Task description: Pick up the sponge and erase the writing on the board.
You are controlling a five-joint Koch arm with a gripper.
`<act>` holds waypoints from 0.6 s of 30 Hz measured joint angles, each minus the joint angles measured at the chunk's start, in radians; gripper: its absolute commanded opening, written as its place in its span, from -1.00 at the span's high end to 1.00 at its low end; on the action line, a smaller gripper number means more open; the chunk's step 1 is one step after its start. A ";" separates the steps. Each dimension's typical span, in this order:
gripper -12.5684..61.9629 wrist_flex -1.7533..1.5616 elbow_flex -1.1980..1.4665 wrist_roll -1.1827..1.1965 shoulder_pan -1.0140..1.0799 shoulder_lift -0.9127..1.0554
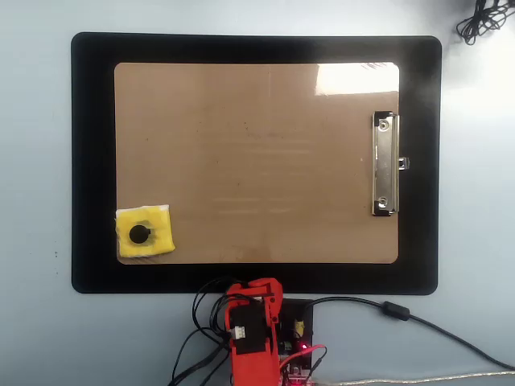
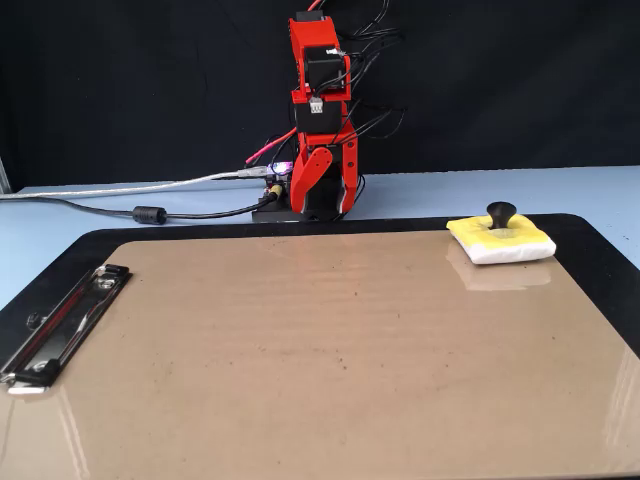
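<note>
no text, label or number can be read on the board (image 1: 257,161) or elsewhere.

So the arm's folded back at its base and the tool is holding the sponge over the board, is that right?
Not quite. The arm is folded at its base, but the tool holds nothing: in the fixed view the sponge lies alone on a corner of the board.

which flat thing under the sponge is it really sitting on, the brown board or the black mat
The board: the sponge lies on its tan corner, not on the surrounding black mat.
</note>
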 measured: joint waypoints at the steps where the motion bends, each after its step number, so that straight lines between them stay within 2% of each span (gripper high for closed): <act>1: -0.26 0.000 0.000 0.000 0.009 0.000; 18: -0.26 0.000 0.002 0.000 0.026 0.000</act>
